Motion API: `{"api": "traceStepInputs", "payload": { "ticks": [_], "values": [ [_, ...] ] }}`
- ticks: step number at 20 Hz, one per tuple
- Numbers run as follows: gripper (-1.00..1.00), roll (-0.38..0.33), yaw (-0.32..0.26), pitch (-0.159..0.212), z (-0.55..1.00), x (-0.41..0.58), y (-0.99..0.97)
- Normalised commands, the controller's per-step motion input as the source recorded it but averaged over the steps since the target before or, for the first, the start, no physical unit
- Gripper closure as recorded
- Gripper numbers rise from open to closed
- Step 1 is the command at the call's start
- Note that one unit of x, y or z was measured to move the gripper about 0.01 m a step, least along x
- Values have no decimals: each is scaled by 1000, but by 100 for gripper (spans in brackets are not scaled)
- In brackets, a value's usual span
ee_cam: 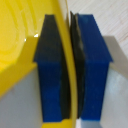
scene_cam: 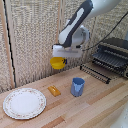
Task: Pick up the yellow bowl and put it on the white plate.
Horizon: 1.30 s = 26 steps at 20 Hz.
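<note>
The yellow vessel (scene_cam: 58, 62), a small bright-yellow bowl, hangs in the air well above the wooden table, held by my gripper (scene_cam: 64, 56). The wrist view shows the vessel's thin rim (ee_cam: 70, 75) pinched between the two dark-blue fingers (ee_cam: 95, 70), with the yellow inside of the bowl (ee_cam: 20, 35) filling one side. The gripper is shut on that rim. The white plating (scene_cam: 24, 103), a large round plate with a speckled rim, lies on the table at the exterior view's left front, lower than the bowl and further to the left.
A flat orange-yellow block (scene_cam: 53, 90) lies on the table between plate and blue cup (scene_cam: 77, 86). A toaster oven (scene_cam: 111, 56) with a pulled-out rack (scene_cam: 96, 72) stands at the exterior view's right. A woven screen backs the table.
</note>
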Motion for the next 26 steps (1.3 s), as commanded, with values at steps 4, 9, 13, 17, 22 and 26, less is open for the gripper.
{"api": "traceStepInputs", "payload": {
  "ticks": [4,9,13,17,22,26],
  "values": [
    [100,8,30,44,623,174,808],
    [100,3,37,41,602,95,802],
    [100,0,57,10,423,-159,731],
    [100,0,65,0,164,-454,632],
    [100,-12,81,0,-28,-557,509],
    [100,-45,87,0,-253,-394,506]
  ]
}}
